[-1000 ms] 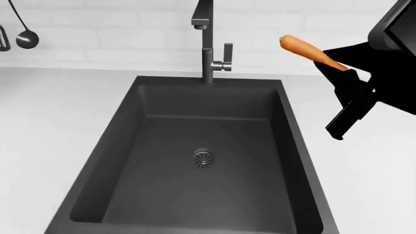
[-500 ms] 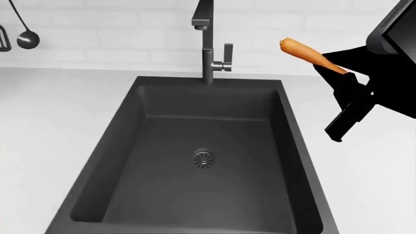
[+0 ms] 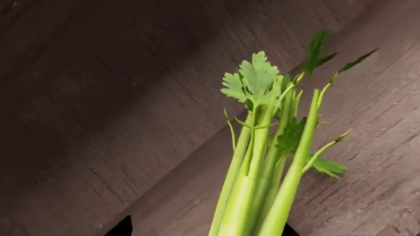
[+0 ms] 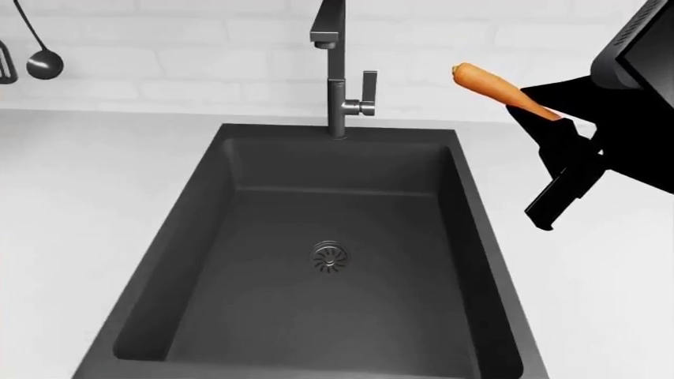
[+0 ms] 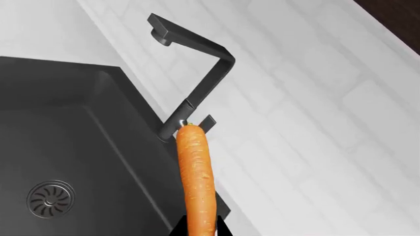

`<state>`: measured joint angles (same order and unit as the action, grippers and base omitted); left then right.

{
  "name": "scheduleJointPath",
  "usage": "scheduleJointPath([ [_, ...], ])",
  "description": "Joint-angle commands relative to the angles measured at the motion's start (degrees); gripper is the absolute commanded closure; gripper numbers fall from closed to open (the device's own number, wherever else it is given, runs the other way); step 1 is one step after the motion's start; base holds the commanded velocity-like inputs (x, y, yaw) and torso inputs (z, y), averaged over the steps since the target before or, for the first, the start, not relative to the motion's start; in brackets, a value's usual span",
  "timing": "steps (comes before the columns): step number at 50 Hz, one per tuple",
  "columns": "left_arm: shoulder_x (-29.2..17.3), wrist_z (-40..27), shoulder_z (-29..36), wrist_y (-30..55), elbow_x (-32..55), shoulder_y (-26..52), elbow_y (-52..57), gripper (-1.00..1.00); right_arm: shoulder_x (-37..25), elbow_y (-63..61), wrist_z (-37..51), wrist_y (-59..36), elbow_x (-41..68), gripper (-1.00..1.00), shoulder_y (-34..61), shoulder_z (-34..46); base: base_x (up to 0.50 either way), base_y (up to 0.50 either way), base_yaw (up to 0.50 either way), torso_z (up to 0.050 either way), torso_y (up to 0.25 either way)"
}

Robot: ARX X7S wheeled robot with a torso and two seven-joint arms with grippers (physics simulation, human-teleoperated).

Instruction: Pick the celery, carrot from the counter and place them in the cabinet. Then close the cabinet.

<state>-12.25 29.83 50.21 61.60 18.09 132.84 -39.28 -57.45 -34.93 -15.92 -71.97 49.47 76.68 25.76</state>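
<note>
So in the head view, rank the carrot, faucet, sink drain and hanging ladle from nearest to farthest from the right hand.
1. Carrot: held in the right hand.
2. Faucet: behind the sink, left of the carrot.
3. Sink drain: in the basin floor, lower left.
4. Ladle: on the wall, far left.
</note>
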Motion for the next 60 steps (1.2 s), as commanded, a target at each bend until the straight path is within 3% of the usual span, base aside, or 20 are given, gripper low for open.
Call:
scheduleJointPath([
  [1, -1.96, 1.49, -4.39, 1.64, 12.18, -4.02, 4.19, -1.0, -0.14, -0.06, 0.08, 0.11, -0.23, 1.0, 0.47, 0.15, 0.0, 0.0, 0.0, 0.0, 0.0],
  [19, -6.15, -6.41, -9.84, 0.12, 12.54, -7.2, 18.32, -1.0, -0.12, -0.08, 0.5, 0.56, -0.07, 1.0, -0.08, 0.44, 0.0, 0.0, 0.0, 0.0, 0.0],
  [33, -10.28, -12.8, -10.82, 4.69, 12.0, -9.81, 30.73, -1.0, -0.11, 0.01, 0.72, 1.08, -0.16, 1.0, -0.58, 0.85, 0.0, 0.0, 0.0, 0.0, 0.0],
  [49, -13.27, -20.2, -17.01, 9.87, 15.72, -14.77, 50.9, -1.0, -0.39, 0.21, 1.01, 2.05, -0.26, 1.0, -1.51, 0.97, 0.0, 0.0, 0.0, 0.0, 0.0],
  [60, -15.38, -21.51, -17.94, 12.29, 18.66, -18.72, 60.84, -1.0, -0.23, -0.18, 1.56, 1.4, 0.57, 1.0, -1.35, 0.72, 0.0, 0.0, 0.0, 0.0, 0.0],
])
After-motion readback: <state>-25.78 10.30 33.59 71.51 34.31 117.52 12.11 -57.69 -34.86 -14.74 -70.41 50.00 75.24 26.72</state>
